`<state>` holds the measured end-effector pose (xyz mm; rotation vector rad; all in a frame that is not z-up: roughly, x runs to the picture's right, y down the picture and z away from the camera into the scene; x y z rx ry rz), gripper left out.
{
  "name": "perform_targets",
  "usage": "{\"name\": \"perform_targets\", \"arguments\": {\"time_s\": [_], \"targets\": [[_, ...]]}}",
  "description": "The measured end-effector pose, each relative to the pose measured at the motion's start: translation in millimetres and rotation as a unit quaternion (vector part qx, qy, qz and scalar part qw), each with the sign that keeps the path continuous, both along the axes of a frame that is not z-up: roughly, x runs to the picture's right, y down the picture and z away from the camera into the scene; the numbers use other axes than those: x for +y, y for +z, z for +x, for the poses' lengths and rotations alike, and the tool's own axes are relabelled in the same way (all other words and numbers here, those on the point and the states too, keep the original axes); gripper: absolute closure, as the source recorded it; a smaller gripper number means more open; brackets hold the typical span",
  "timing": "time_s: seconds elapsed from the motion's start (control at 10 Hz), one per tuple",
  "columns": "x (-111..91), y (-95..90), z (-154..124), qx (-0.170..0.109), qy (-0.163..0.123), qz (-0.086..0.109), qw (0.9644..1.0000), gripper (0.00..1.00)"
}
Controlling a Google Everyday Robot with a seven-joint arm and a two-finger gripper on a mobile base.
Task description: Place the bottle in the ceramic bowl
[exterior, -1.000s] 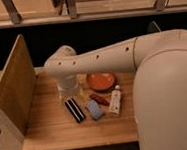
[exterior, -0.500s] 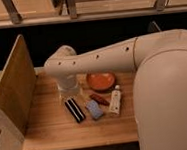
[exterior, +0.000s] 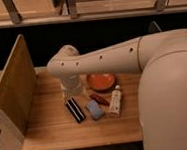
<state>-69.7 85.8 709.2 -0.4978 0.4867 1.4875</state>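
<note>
Bottle lies off to the gripper's side, toward the front edge, not beneath it

The big white arm reaches across the wooden worktop and bends down near the back edge, so the gripper hangs just left of the ceramic bowl; whether it is spread or pressed together I cannot tell. The bottle lies flat just in front of the bowl's right rim, cap toward the back edge and long axis running nearly back to front. The dark red oblong and blue block sit between it and the gripper, so I judge the reach goes rightward and forward
</note>
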Motion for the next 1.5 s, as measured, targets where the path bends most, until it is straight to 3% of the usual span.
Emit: {"name": "perform_targets", "arguments": {"time_s": [0.1, 0.2, 0.3, 0.4, 0.7, 1.0, 1.2, 1.5], "targets": [[-9.2, -0.2, 29.2, 0.016, 0.018, 0.026, 0.9994, 0.35], [-12.7, -1.4, 45.6, 0.025, 0.026, 0.039, 0.9986, 0.35], [-19.5, -12.2, 97.7, 0.054, 0.054, 0.076, 0.9942, 0.35], [-19.6, -13.4, 103.4, 0.057, 0.057, 0.080, 0.9936, 0.35], [-18.4, -12.0, 98.9, 0.054, 0.054, 0.078, 0.9940, 0.35], [2.4, 24.0, 126.9, 0.082, 0.066, 0.055, 0.9929, 0.35], [13.4, 48.6, 161.4, 0.106, 0.087, 0.044, 0.9895, 0.35], [30.0, 80.2, 190.7, 0.121, 0.119, 0.027, 0.9851, 0.35]]}}
